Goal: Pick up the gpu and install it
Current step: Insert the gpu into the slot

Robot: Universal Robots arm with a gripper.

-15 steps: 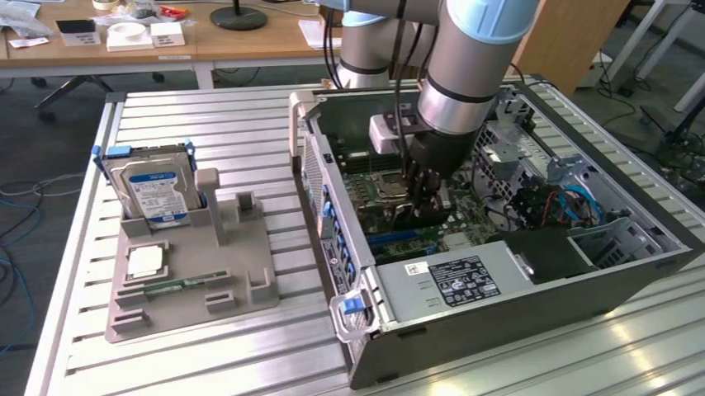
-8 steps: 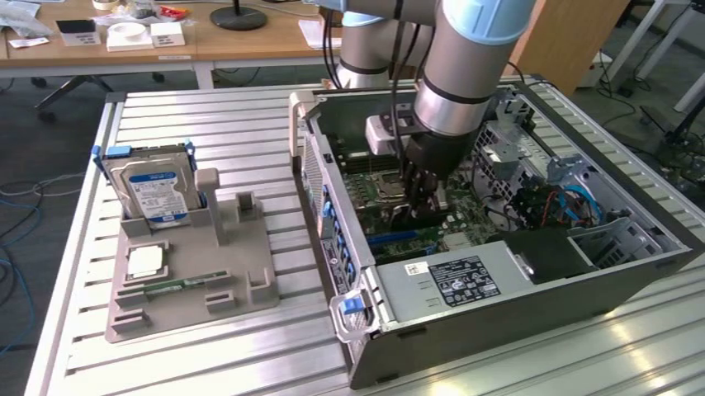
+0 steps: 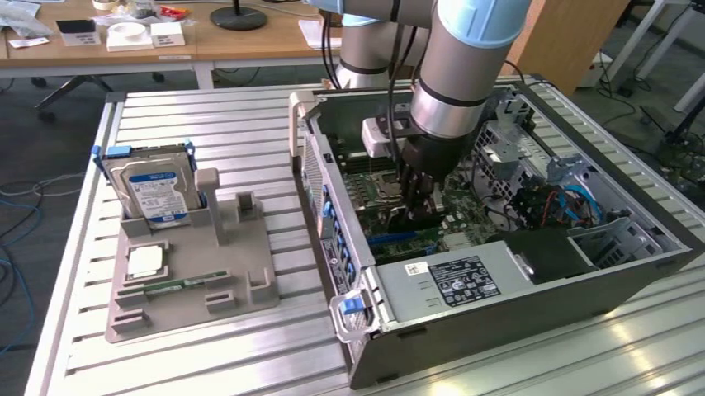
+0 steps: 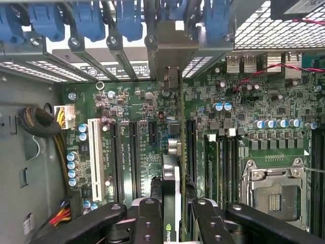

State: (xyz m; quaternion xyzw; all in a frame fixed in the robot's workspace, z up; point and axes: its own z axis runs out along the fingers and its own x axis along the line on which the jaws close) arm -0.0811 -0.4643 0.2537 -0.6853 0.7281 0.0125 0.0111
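My gripper point(image 3: 422, 196) reaches down into the open computer case point(image 3: 496, 289) and is shut on the gpu point(image 3: 412, 221), a dark card held on edge just above the motherboard. In the wrist view the gpu point(image 4: 171, 175) runs edge-on between my two black fingers point(image 4: 147, 218). Its silver end bracket point(image 4: 170, 48) sits against the row of rear slot openings. The card stands over the motherboard point(image 4: 244, 101), next to the long black expansion slots point(image 4: 136, 157). Its lower edge is hidden, so I cannot tell if it touches a slot.
Beside the case, on the exterior view's left, a grey fixture point(image 3: 237, 272) holds a blue-labelled hard drive point(image 3: 158, 191), a small chip point(image 3: 145, 262) and a green memory stick point(image 3: 177, 285). Blue slot latches point(image 4: 89, 20), the processor socket point(image 4: 274, 195) and cable bundles point(image 4: 38, 122) crowd the case interior.
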